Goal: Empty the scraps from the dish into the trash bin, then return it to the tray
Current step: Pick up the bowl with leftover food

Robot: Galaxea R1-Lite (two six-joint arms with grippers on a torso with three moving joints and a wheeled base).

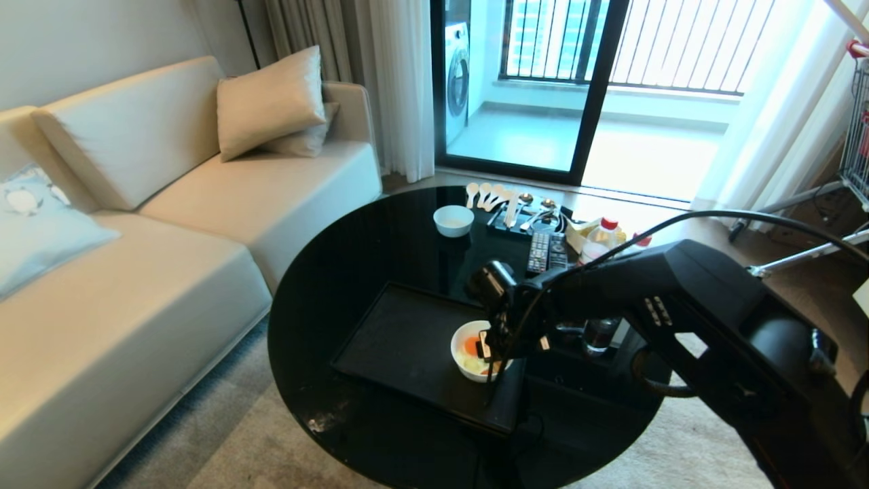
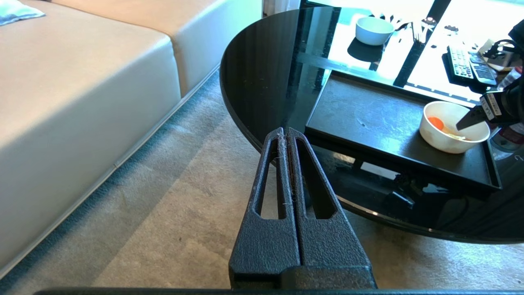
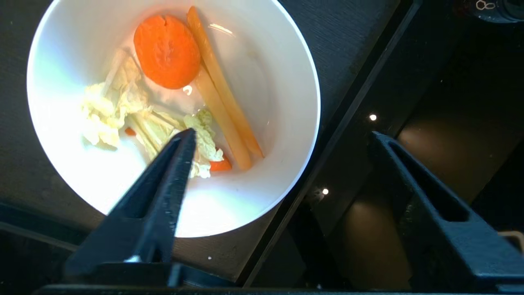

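Hovering over the dish (image 3: 254, 73), the right end effector (image 3: 282, 137) has its fingers wide apart, one finger above the scraps (image 3: 168, 51) (carrot slice, sticks, cabbage bits), the other outside the rim over the glossy worktop (image 1: 326, 285). The dish sits at the right end of the matte black tray (image 1: 400, 339). Around it: a smaller white bowl (image 1: 453, 220) at the far side, spoons (image 1: 489, 195), remote controls (image 1: 547, 251), a red-capped bottle (image 1: 597, 241). Arm body blocks the worktop to the dish's right. Left end effector (image 2: 286, 135) hangs off the worktop above the carpet (image 2: 163, 213), fingers pressed together, empty. Beige sofa (image 1: 136, 258) on the left.
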